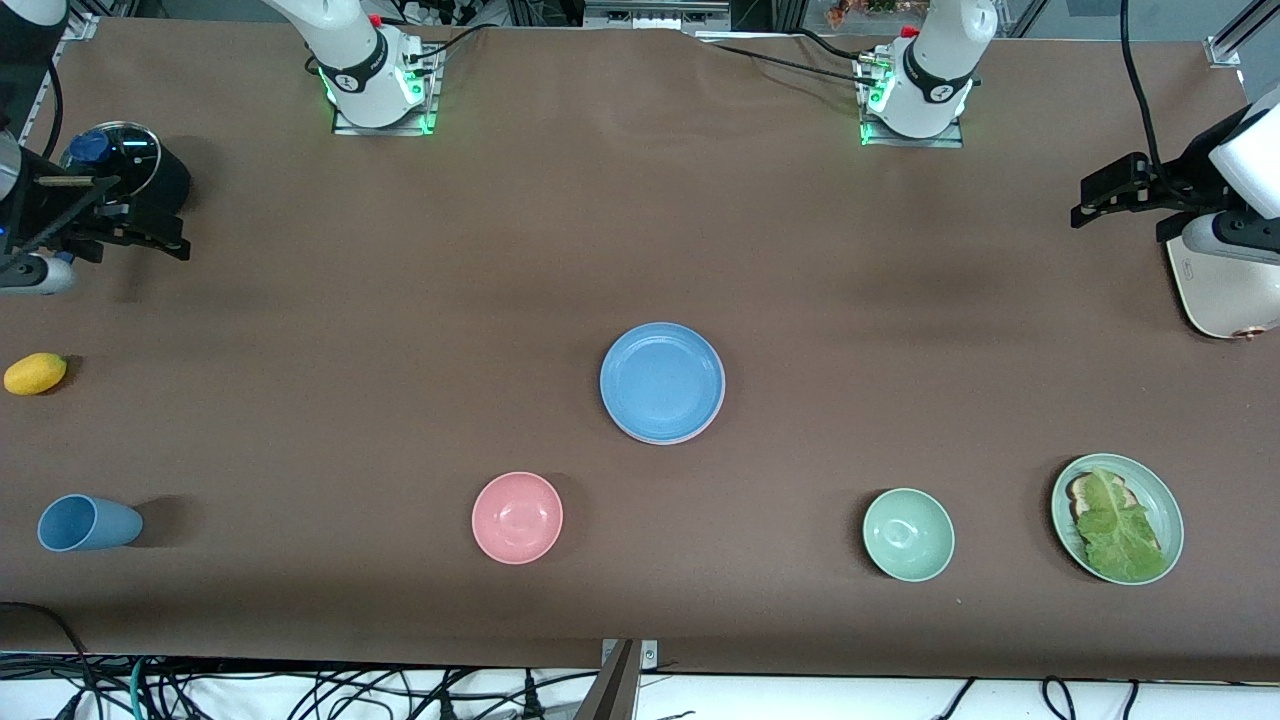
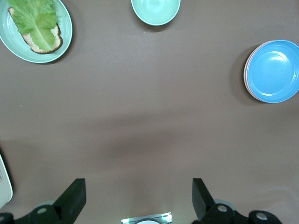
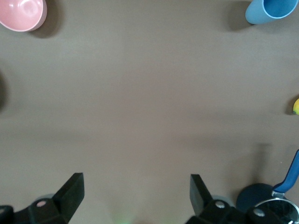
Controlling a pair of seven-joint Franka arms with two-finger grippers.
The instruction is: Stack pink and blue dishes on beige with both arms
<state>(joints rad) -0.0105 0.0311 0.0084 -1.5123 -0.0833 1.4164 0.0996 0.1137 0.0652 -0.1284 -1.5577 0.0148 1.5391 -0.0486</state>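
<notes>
Left gripper (image 2: 135,198) and right gripper (image 3: 133,196): fingers apart, empty, over opposite table (image 1: 400,300) ends. Mid-table, blue plate (image 1: 662,380) tops pink plate (image 2: 246,74); green plate (image 1: 1165,505) holds lettuce (image 1: 1118,525).

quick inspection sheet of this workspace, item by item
surface: brown cloth-covered table, flat.
job's things: round blue plate on top of a stack mid-table; pink rim beneath; beige not visible.
clutter: pink bowl, pale green bowl, green plate with lettuce on bread, blue cup, yellow fruit, black pot.
grippers: left end effector and right end effector open, empty, at table ends.
cables: black bundle below table edge.
surroundings: robot arm bases at the far table edge.
</notes>
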